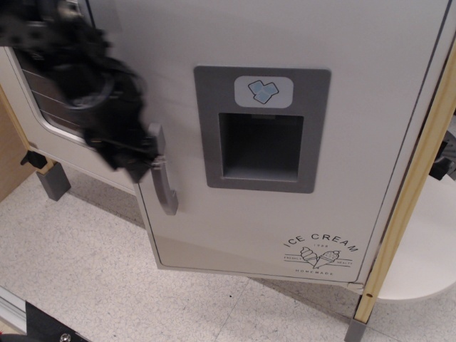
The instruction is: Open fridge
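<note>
Letting go of the handle is the step in hand; the black robot gripper point(135, 158), blurred in the picture, sits at the top of the curved grey vertical handle point(163, 187) of the large white toy fridge door point(285, 92), and it seems to be opening and coming off this handle, though the blur hides how the jaws stand, so one cannot tell it with certainty. The fridge door fills the middle and the right of the view, with its grey recessed ice-dispenser panel point(261, 128) and the "ICE CREAM" logo point(319, 254) low on the right; its lower left corner stands out from the cabinet over the speckled pale floor point(92, 278), so the door is judged to be partly open and the task not finished.

The next move probably calls for a pull along an arc, away from the cabinet, with the hinge side taken to be at the right; a straight pull could slip the grip off the handle.

On the left, the white oven door with a barred window point(50, 107) lies just behind the arm, and a grey cabinet foot point(53, 184) stands below it; the room toward the camera, over the floor, looks open; the light wooden post point(406, 206) at the right edge is well apart from the gripper.
</note>
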Robot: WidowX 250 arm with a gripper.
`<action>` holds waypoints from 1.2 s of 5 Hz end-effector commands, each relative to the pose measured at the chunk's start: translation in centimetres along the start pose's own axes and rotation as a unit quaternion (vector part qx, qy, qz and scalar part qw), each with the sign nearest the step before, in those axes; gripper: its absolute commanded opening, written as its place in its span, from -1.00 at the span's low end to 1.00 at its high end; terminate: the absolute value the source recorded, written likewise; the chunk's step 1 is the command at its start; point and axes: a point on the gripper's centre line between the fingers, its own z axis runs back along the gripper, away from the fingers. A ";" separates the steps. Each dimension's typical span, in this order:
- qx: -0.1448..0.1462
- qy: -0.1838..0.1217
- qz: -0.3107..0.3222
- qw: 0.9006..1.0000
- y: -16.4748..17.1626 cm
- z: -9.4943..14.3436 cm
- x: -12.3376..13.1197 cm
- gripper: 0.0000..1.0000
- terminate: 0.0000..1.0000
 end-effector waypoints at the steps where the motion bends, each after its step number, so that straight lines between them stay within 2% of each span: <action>1: 0.017 0.045 0.009 0.999 4.8 1.5 -5.3 1.00 -1.00; 2: 0.041 0.031 0.093 0.994 8.2 1.5 -4.2 1.00 -1.00; 3: 0.062 0.006 0.191 0.980 10.4 1.7 -1.5 1.00 -1.00; 4: 0.074 -0.003 0.243 0.967 11.2 1.4 1.1 1.00 -1.00; 5: 0.084 -0.019 0.277 0.957 11.5 2.7 3.2 1.00 -1.00; 6: 0.076 -0.038 0.292 0.953 10.2 5.8 4.1 1.00 -1.00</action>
